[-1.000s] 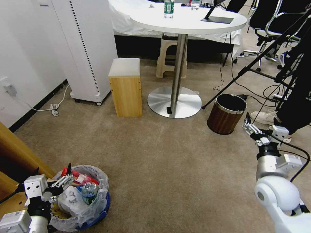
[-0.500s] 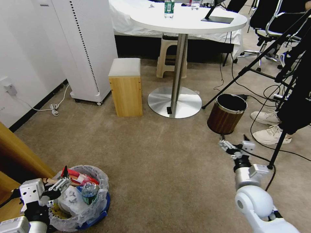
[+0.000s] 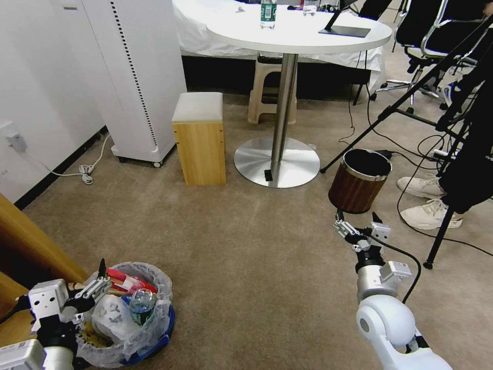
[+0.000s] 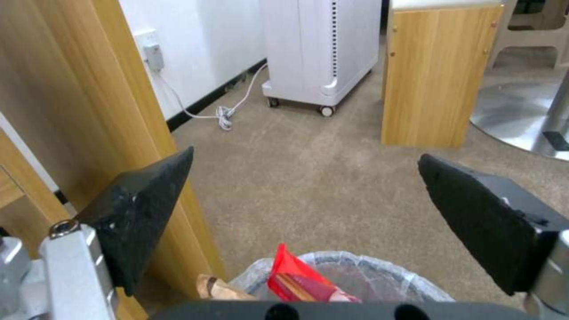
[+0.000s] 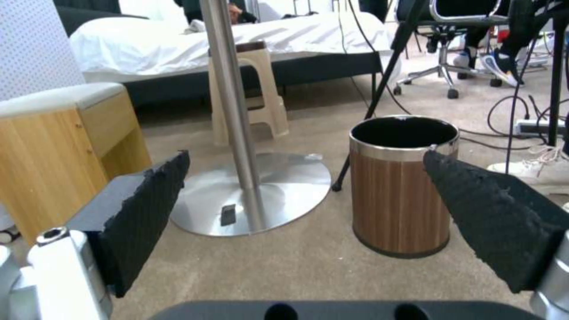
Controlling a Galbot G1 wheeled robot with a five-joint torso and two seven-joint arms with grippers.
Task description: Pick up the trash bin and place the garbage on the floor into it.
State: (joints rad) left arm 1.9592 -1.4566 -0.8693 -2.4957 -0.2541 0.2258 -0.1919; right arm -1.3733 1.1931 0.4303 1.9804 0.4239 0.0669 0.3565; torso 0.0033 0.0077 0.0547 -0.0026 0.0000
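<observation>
— At lower left of the head view, what is the status of the trash bin (image 3: 134, 321)?

— It stands upright on the floor (image 3: 246, 257), long axis vertical, mouth facing up. Its white liner holds the garbage (image 3: 120, 308): a red wrapper (image 3: 126, 280), a small bottle (image 3: 141, 303), pale tissue.

— Left gripper (image 3: 100, 280)?

— It hovers over the bin's rim on the robot's left side, fingers spread apart, gripping nothing. A wooden panel (image 4: 89, 111) stands just beside it.

— Right gripper (image 3: 358, 226)?

— It is raised above bare carpet, well apart from the bin, fingers released and empty. It faces the brown wood-grain bin (image 5: 403, 186), which stands upright near the table base (image 3: 277, 162).
</observation>
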